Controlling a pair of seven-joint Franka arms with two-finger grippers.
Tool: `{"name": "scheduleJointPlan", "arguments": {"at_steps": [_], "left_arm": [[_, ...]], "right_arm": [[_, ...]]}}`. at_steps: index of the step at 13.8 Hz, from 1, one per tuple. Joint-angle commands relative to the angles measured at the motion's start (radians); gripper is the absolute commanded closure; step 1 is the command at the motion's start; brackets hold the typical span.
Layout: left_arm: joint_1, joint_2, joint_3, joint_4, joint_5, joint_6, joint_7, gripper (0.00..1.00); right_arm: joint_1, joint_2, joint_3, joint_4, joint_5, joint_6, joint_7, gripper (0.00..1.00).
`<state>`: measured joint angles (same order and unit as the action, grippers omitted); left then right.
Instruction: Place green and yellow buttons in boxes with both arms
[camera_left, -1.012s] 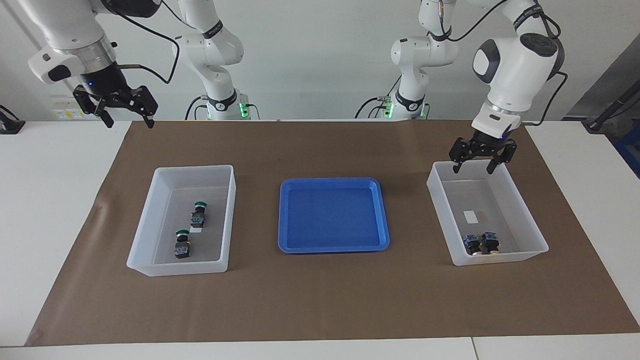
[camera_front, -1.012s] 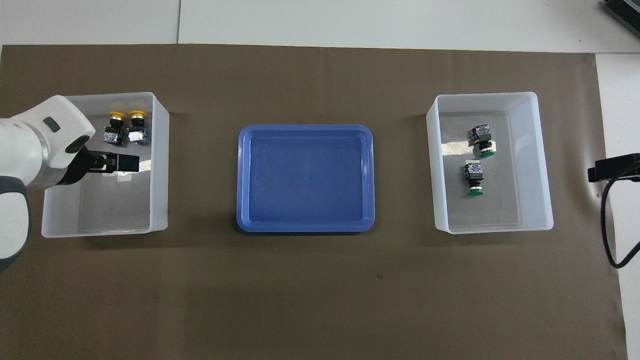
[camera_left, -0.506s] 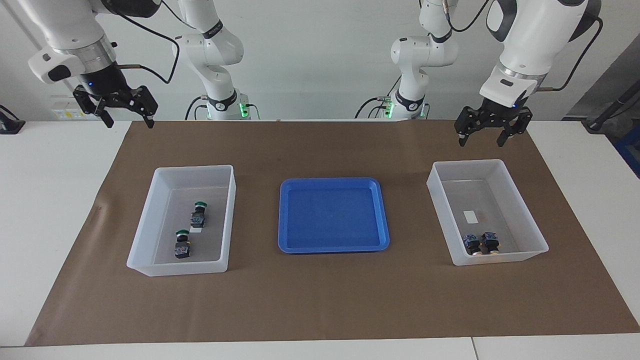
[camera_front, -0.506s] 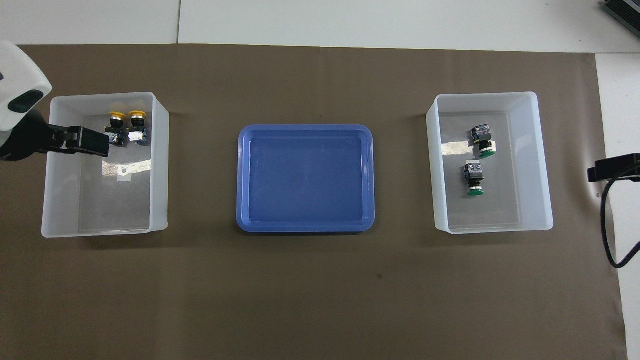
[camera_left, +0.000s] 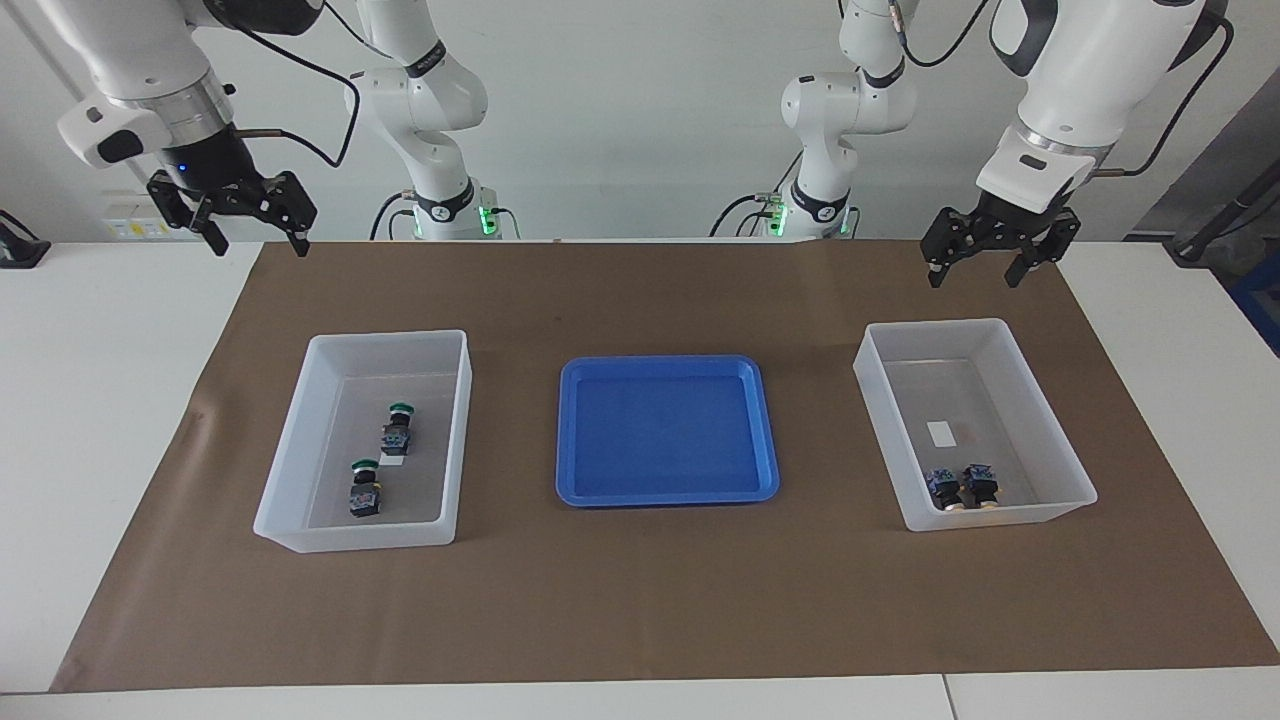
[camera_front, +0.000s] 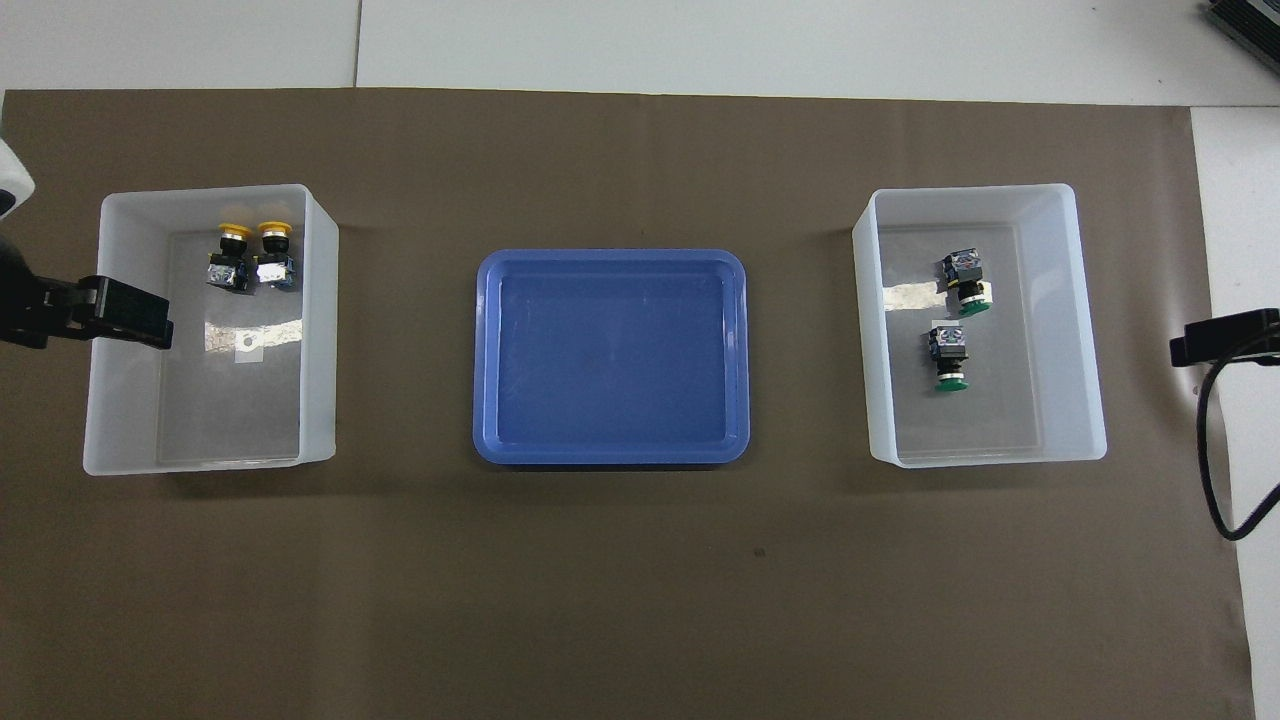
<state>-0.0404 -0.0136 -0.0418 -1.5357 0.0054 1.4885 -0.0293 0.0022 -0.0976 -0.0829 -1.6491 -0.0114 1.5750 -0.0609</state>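
Two yellow buttons (camera_left: 963, 488) lie side by side in the box (camera_left: 1000, 516) at the left arm's end, at its end farther from the robots; they also show in the overhead view (camera_front: 250, 258) in that box (camera_front: 320, 330). Two green buttons (camera_left: 398, 428) (camera_left: 365, 490) lie in the box (camera_left: 350, 536) at the right arm's end, also seen from overhead (camera_front: 965, 282) (camera_front: 948, 358) (camera_front: 1085, 330). My left gripper (camera_left: 976, 276) (camera_front: 120, 312) is open and empty, raised over the mat's edge beside its box. My right gripper (camera_left: 258, 245) (camera_front: 1220, 337) is open and empty, waiting high over the table's end.
A shallow blue tray (camera_left: 667, 496) (camera_front: 610, 257) lies between the two boxes with nothing in it. A brown mat (camera_left: 640, 600) covers the white table. Each box has a small white sticker on its floor.
My left gripper has risen from above the box with the yellow buttons and drawn back toward the table's end. The right arm and all buttons have stayed put.
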Motion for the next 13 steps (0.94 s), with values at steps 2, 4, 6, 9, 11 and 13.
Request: {"name": "scheduleJointPlan", "arguments": {"at_steps": [2, 4, 6, 9, 11, 13], "left_arm": [[0.028, -0.031, 0.002, -0.047, -0.022, 0.030, 0.018, 0.00], [0.028, -0.031, 0.002, -0.052, -0.021, 0.049, 0.060, 0.00], [0.031, -0.035, 0.003, -0.060, -0.021, 0.050, 0.100, 0.00], [0.042, -0.034, 0.002, -0.058, -0.021, 0.061, 0.098, 0.00], [0.042, -0.035, 0.002, -0.063, -0.021, 0.070, 0.100, 0.00], [0.043, -0.035, 0.002, -0.063, -0.021, 0.070, 0.100, 0.00]], "right_arm": [[0.002, -0.011, 0.000, 0.000, 0.036, -0.023, 0.032, 0.00], [0.005, -0.011, 0.009, 0.002, 0.033, -0.021, 0.088, 0.00], [0.005, -0.013, 0.015, 0.000, 0.028, -0.024, 0.090, 0.00], [0.005, -0.013, 0.015, 0.000, 0.022, -0.027, 0.090, 0.00], [0.005, -0.013, 0.015, 0.000, 0.021, -0.027, 0.090, 0.00], [0.005, -0.013, 0.015, 0.000, 0.019, -0.026, 0.086, 0.00]]}}
